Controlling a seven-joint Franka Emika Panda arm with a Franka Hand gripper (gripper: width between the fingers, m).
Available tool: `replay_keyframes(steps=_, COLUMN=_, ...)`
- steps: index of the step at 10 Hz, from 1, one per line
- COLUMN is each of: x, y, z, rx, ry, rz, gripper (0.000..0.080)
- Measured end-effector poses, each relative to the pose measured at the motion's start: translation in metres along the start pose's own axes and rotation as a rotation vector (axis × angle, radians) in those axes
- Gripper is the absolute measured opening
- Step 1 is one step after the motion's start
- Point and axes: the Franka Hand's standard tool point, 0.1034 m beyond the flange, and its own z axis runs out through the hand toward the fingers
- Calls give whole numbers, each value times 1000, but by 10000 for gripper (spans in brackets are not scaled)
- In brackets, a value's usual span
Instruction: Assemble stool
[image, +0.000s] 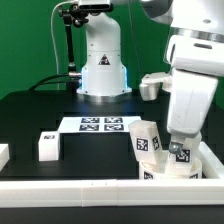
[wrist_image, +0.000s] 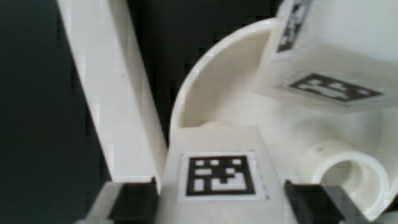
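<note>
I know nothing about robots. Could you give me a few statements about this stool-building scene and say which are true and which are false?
1. One leg stands by itself toward the exterior view's left. True.
2. The claw hangs above the marker board. False: it is down by the seat, at the exterior view's right, near the front rail.
3. The seat bears a black-and-white square tag. True.
4. The table is white. False: it is black.
5. Every leg is already fixed to the seat. False: the lone leg stands well apart from it.
</note>
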Motion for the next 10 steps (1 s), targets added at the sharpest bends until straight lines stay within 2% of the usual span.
replay_keyframes(steps=5, x=-1, y=1, z=-1, rx=1, ry=2, rz=290, gripper=340)
replay_keyframes(steps=9, x=-6, y=1, z=1, rx=50, ry=31, rz=626, gripper=340)
replay_keyframes(steps=10, x=-4, y=1, z=1, rx=48, ry=33, rz=687, gripper=340)
